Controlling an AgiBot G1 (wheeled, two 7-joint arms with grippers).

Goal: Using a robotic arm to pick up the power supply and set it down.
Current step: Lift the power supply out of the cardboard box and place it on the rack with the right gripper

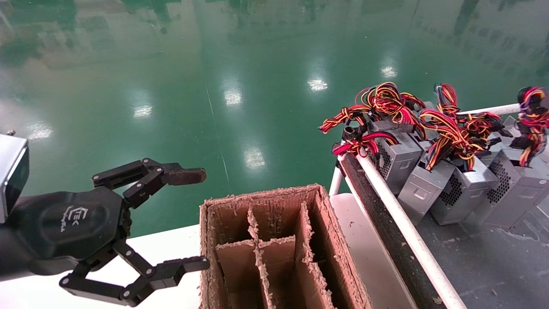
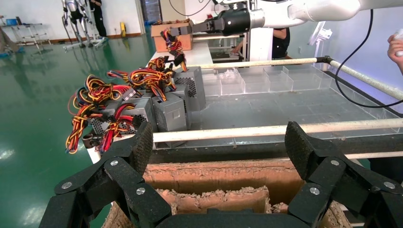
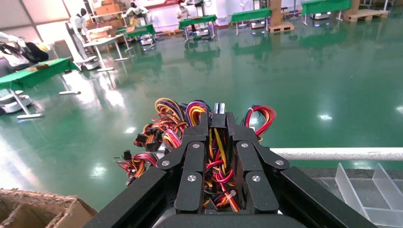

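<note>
in the head view the left claw (image 1: 195, 219) hangs at the lower left, its two black fingers spread wide, holding nothing, just beside the left wall of the cardboard box (image 1: 274, 244). the box stands on the white table (image 1: 171, 244) with its dividers making narrow upright slots. right of it a white rail (image 1: 399, 219) runs along a dark tray (image 1: 493, 257). several power supplies (image 1: 463, 189) lean in a row there, tilted, their honeycomb vents facing the rail and their wire bunches (image 1: 386, 107) up at the far end. at the far right edge another wire bunch (image 1: 532, 111) sits higher than the row; what holds it is out of frame. green floor lies open beyond the table edge.

in the left wrist view the left claw's fingers (image 2: 138, 152) stand far apart above the box rim (image 2: 214, 175). past the rail the row of supplies (image 2: 166, 111) crowds one end of the tray; the rest of the tray floor is bare, with clear bins (image 2: 256, 80) farther back. farther off the right claw (image 2: 177, 31) reaches in on the white arm (image 2: 304, 12), with a bunch of wires (image 2: 172, 43) hanging from it above the row.

in the right wrist view the right claw (image 3: 218, 124) is drawn narrow around a bundle of red, yellow and black wires (image 3: 219, 171) running lengthways between its fingers. the metal body of that power supply is hidden behind the claw. more wires (image 3: 157, 128) fan out beyond the tips, over the green floor (image 3: 309, 76).
</note>
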